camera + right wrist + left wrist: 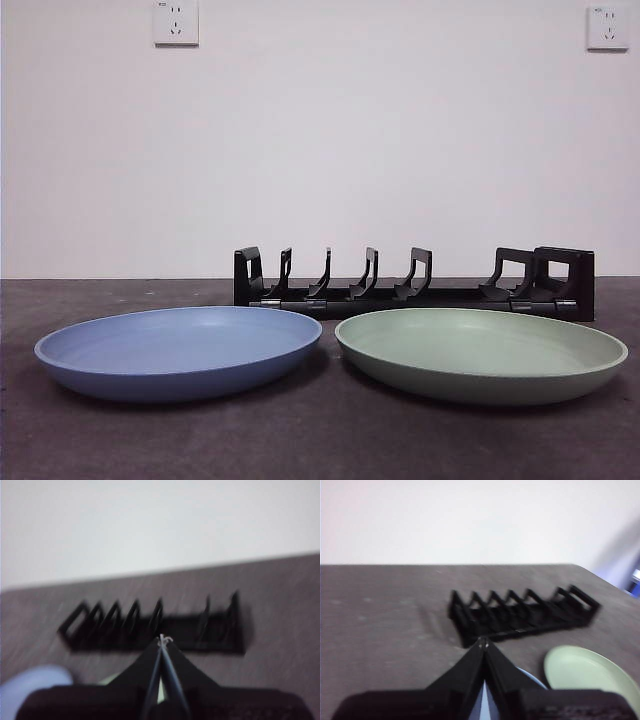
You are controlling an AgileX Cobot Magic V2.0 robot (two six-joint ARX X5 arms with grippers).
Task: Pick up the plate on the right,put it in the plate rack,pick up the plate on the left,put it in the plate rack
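No brand, label or readable writing shows on any item; the only markings are the slot holes of two white wall sockets (176,22) high on the pale wall. The left gripper (483,642) hangs above the dark table (320,440) with its two black jaws pressed together tip to tip, holding nothing; the blue plate (180,352) peeks out beneath it and the green plate (482,353) lies off to one side. The right gripper (163,640) is likewise clenched with nothing between its jaws, poised in the air short of the plate rack (414,284), though this view is blurred. From the front, neither arm is visible. The plate rack stands empty at the back of the table, behind both plates, which lie flat side by side, nearly touching, blue on the left and green on the right.
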